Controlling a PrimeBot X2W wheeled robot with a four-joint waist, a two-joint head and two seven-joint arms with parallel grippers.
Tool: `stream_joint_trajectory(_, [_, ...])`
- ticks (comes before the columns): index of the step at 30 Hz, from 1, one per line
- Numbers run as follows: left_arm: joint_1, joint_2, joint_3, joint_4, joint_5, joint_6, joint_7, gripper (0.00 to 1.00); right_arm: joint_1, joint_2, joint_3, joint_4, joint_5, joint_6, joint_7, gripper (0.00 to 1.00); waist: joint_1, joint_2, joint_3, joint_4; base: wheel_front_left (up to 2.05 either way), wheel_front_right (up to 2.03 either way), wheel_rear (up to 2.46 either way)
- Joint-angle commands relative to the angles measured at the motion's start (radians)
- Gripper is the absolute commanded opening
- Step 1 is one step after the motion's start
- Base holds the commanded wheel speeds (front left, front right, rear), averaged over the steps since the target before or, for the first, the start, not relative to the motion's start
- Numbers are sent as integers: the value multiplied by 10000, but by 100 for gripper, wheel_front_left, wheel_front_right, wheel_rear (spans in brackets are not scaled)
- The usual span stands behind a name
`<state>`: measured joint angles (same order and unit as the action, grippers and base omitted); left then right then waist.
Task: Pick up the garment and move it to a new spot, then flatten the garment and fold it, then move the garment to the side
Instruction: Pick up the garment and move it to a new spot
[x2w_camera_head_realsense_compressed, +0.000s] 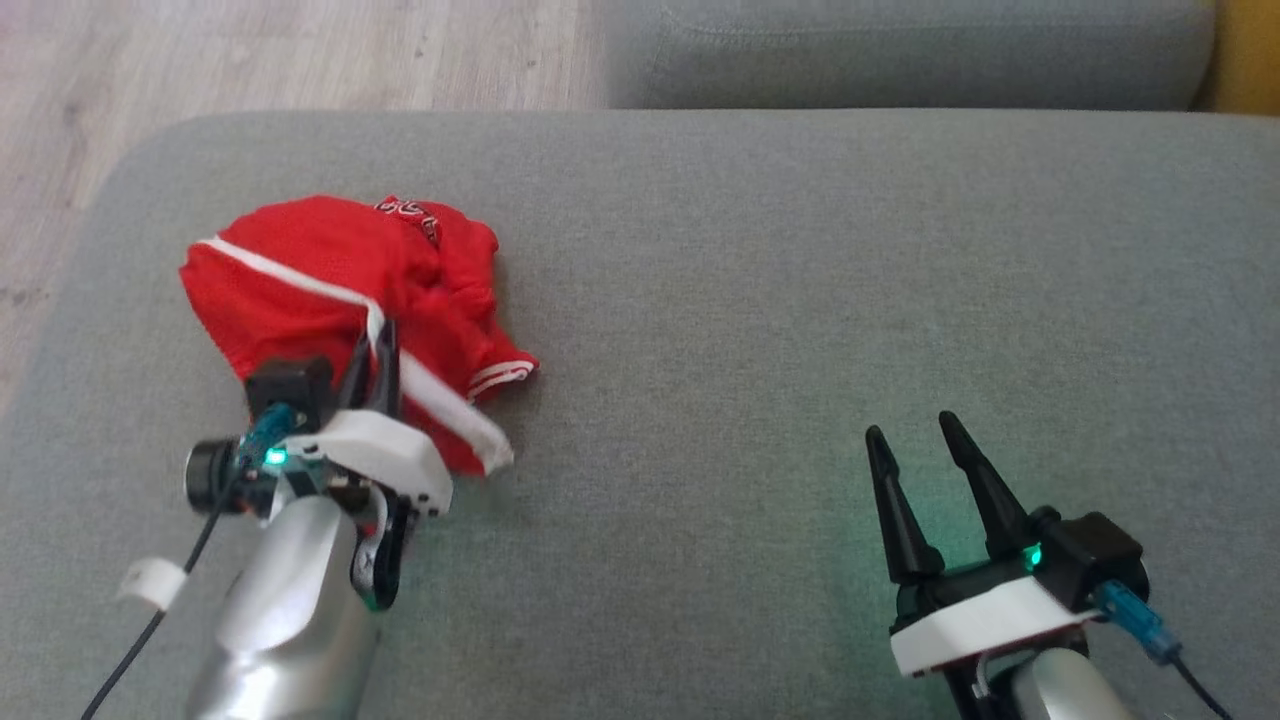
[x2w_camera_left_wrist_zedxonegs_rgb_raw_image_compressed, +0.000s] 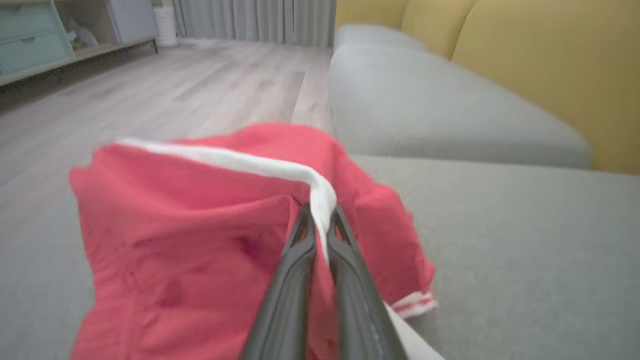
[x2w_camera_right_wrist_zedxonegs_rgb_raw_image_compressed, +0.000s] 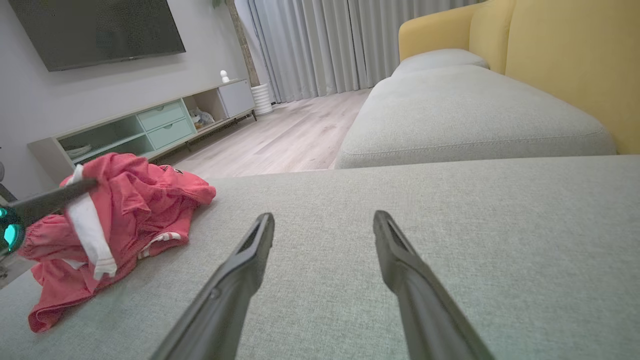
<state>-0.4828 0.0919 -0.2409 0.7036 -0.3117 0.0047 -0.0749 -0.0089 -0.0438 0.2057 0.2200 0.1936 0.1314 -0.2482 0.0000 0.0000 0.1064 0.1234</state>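
The garment (x2w_camera_head_realsense_compressed: 330, 290) is a red mesh piece with white stripes, crumpled on the left part of the grey cushion (x2w_camera_head_realsense_compressed: 760, 330). My left gripper (x2w_camera_head_realsense_compressed: 375, 345) is shut on its white stripe, and part of the cloth is drawn up toward the pinch. In the left wrist view the two fingers (x2w_camera_left_wrist_zedxonegs_rgb_raw_image_compressed: 295, 270) press together on the white band of the garment (x2w_camera_left_wrist_zedxonegs_rgb_raw_image_compressed: 200, 240). My right gripper (x2w_camera_head_realsense_compressed: 910, 430) stands open over bare cushion at the lower right, with nothing between its fingers (x2w_camera_right_wrist_zedxonegs_rgb_raw_image_compressed: 240, 280). In the right wrist view the garment (x2w_camera_right_wrist_zedxonegs_rgb_raw_image_compressed: 135, 210) lies to the left.
Wooden floor (x2w_camera_head_realsense_compressed: 250, 60) runs beyond the cushion's rounded far-left edge. A second grey cushion (x2w_camera_head_realsense_compressed: 900, 50) lies behind, with a yellow backrest (x2w_camera_right_wrist_zedxonegs_rgb_raw_image_compressed: 565, 65) at the right. A TV stand (x2w_camera_right_wrist_zedxonegs_rgb_raw_image_compressed: 140, 130) and curtains (x2w_camera_right_wrist_zedxonegs_rgb_raw_image_compressed: 320, 45) stand across the room.
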Motion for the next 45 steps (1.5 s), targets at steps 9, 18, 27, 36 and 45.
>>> stream_joint_trajectory(9, [-1094, 39, 129, -3111, -319, -856, -1741, 0, -214, -64, 152, -227, 129, -7, -136, 100, 0, 0, -455, -188, 0, 0, 0])
stream_joint_trajectory(18, [-1189, 38, -492, -6217, -483, -1181, -1610, 0, -133, -64, 56, -286, 271, -7, -136, 100, 0, 0, -898, -932, 0, 0, 0])
stream_joint_trajectory(27, [-1418, 51, -1174, -7375, -833, -1195, -154, 0, -160, -64, 109, -507, 335, -7, -136, 100, 0, 0, -949, -2083, 0, 0, 0])
stream_joint_trajectory(36, [-1598, -39, -1647, -6537, -623, -746, 787, 0, -633, -64, 316, -971, 749, -7, -136, 100, 0, 0, -174, -4029, 0, 0, 0])
stream_joint_trajectory(45, [-2941, -36, -1943, -3768, -281, -796, 685, 84, -920, -64, 940, -1224, 1236, -7, -136, 100, 0, 0, 552, -5646, 0, 0, 0])
